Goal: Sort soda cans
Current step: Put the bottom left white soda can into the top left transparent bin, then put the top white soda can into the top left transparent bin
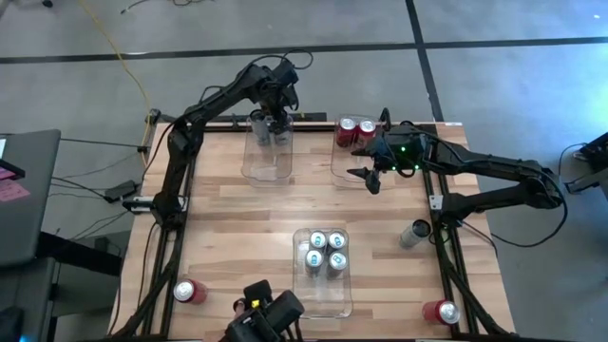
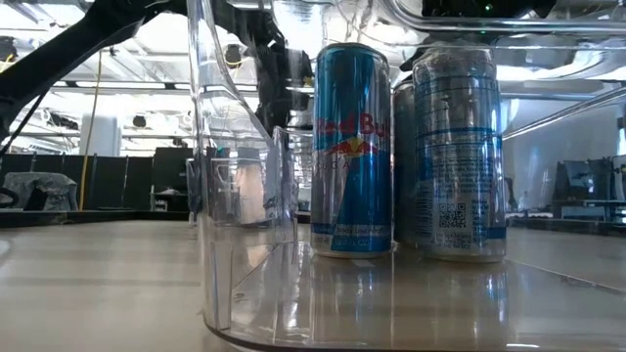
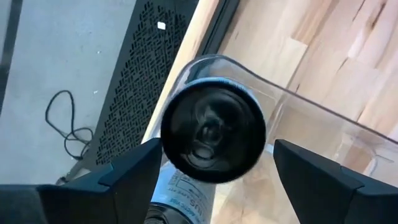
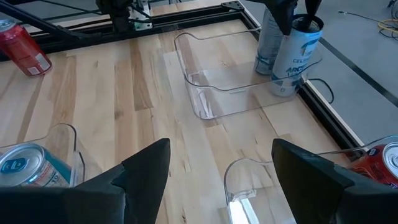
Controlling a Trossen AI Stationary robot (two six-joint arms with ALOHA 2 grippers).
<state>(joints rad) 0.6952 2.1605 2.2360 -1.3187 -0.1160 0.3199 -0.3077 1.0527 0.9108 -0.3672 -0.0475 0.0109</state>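
Note:
My left gripper [image 1: 277, 122] hangs open over the far-left clear bin [image 1: 266, 161]. Its fingers stand on either side of the top of an upright pale can [image 3: 214, 137] [image 4: 293, 56]. A second pale can [image 4: 269, 40] stands beside it in that bin. My right gripper [image 1: 369, 179] [image 4: 221, 155] is open above the far-right bin [image 1: 344, 161], which holds two red cans [image 1: 356, 130]. Several silver-blue cans [image 1: 323, 252] [image 2: 352, 147] stand upright in the near bin. On the bare table lie a red can [image 1: 190, 292], another red can [image 1: 442, 311] and a grey can [image 1: 413, 233]. My left gripper comes at the pale can's top rim [image 3: 186, 93] from above, pointing down, with one finger on each side. Whether the fingers [image 3: 134, 177] touch the can I cannot tell. The can stands upright on the bin's floor.
Black frame rails [image 1: 176, 171] run along the table's left and right edges. Bare wood [image 1: 285, 204] lies between the far bins and the near bin. A camera mount [image 1: 266, 318] sits at the near edge.

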